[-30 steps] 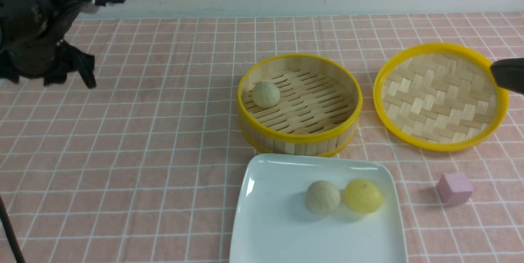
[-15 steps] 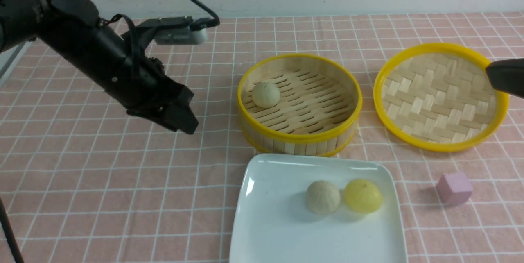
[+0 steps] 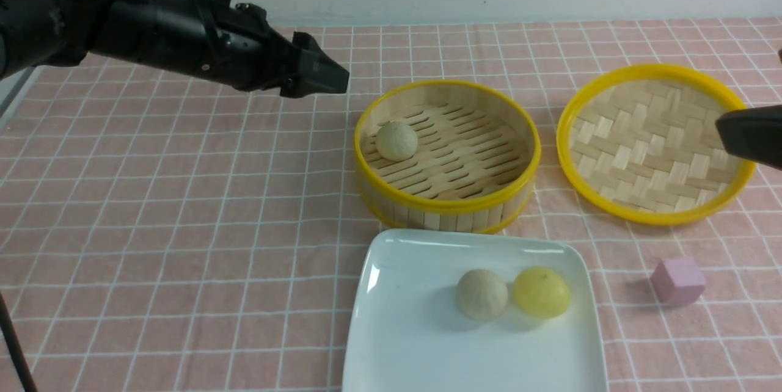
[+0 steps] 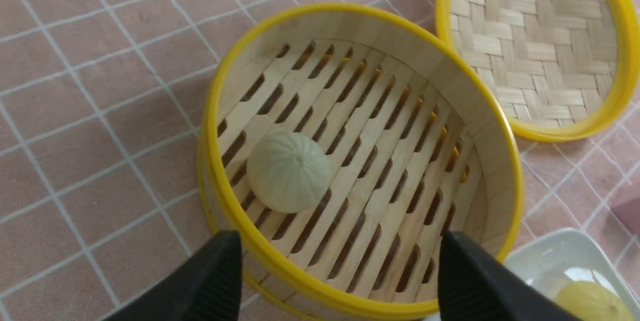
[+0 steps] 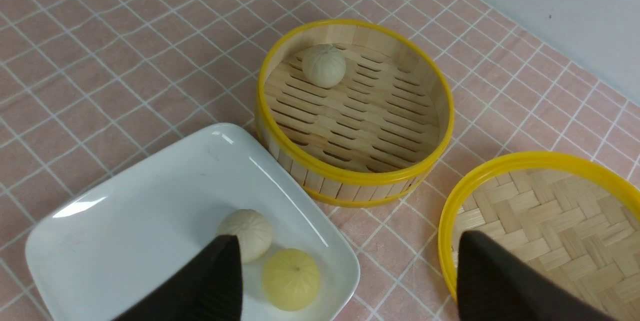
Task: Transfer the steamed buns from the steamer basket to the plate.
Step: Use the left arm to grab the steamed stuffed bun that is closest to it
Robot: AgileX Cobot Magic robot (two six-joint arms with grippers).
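One pale beige steamed bun [image 3: 396, 140] lies at the left side of the steamer basket [image 3: 447, 204]. On the white plate [image 3: 403, 331] in front of the basket, a beige bun [image 3: 481, 294] and a yellow bun [image 3: 541, 292] sit side by side. My left gripper [image 3: 331, 77] hovers just left of the basket's rim, above the table. In the left wrist view its jaws [image 4: 340, 256] stand wide open and empty, with the bun [image 4: 289, 171] ahead of them. My right gripper [image 5: 345, 261] is open and empty, and it hangs over the lid's right edge in the front view.
A shallow yellow-rimmed woven lid [image 3: 657, 141] lies right of the basket. A pink cube [image 3: 678, 281] sits on the checked pink cloth, right of the plate. A white wall runs along the table's far edge.
My left arm has swung in from the far left to the basket's left rim, and its jaws have opened wider. The right gripper has crept slightly left. The buns have not moved.
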